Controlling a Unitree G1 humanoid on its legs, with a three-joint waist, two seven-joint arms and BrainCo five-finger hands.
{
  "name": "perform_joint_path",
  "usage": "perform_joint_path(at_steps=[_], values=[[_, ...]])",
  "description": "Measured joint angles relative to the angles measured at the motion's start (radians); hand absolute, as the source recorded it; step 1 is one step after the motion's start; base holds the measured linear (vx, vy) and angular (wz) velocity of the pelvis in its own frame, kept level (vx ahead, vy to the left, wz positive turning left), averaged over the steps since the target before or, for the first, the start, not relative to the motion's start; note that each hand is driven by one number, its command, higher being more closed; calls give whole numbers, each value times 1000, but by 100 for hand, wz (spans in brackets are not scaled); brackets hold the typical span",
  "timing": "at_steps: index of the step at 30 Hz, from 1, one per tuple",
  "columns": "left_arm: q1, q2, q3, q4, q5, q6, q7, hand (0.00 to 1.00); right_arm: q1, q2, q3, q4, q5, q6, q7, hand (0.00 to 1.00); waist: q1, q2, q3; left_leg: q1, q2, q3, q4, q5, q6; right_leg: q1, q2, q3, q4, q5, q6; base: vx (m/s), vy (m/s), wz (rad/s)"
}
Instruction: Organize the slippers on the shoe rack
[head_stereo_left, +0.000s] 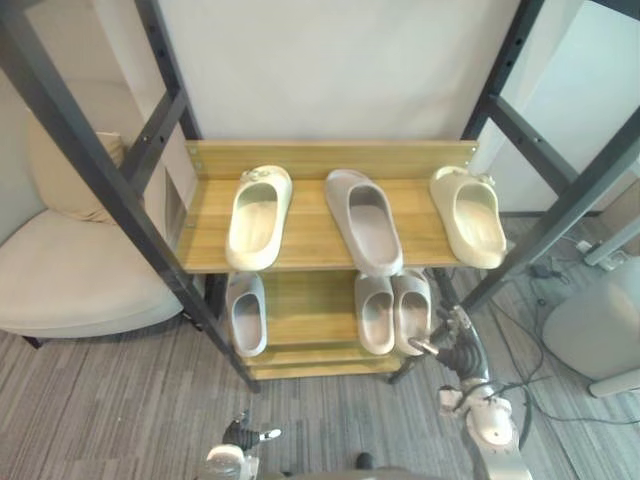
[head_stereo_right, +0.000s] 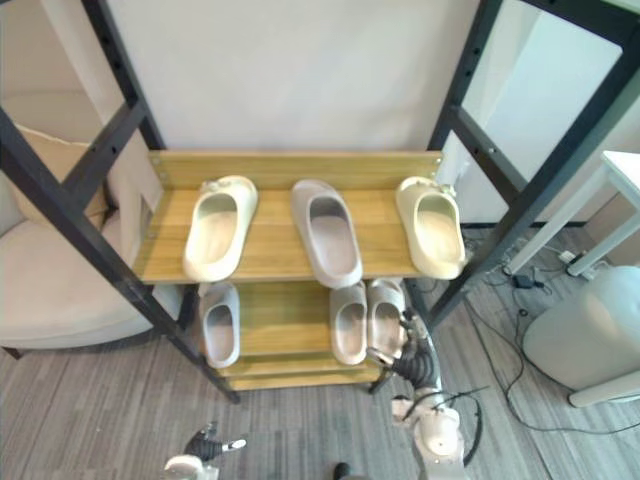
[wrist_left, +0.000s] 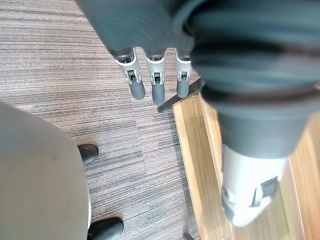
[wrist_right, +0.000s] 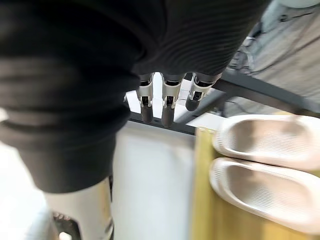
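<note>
Our right hand (head_stereo_left: 455, 346), fingers straight and empty, hangs just beside the paired grey slippers (head_stereo_left: 411, 312) on the lower shelf (head_stereo_left: 305, 310); our left hand (head_stereo_left: 245, 434) is likewise slack.

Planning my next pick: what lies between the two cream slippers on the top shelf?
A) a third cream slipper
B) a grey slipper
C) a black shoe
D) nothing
B: a grey slipper lies on the top shelf between the left cream slipper and the right cream slipper.

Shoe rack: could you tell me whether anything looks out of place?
On the upper shelf a grey slipper lies askew between the left cream slipper and the right cream slipper, splitting that pair, its end past the front edge. A lone grey slipper sits on the lower shelf.
</note>
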Motion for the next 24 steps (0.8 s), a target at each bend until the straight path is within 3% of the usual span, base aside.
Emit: perform_joint_path(at_steps=[11, 24], values=[[11, 1, 1, -2, 0, -19, -19, 0, -94, -36, -10, -130, -4, -34, -20, 0, 2, -5, -7, 0, -1, -27, 9, 0, 1, 15, 0, -21, -1, 0, 0, -18, -16, 5], [17, 2, 3, -8, 0, -37, -31, 0, -282, -211, -53, -144, 44, -47, -26, 0, 6, -10, -7, -18, -7, -52, 7, 1, 2, 7, 0, -39, -2, -1, 0, -12, -11, 4]])
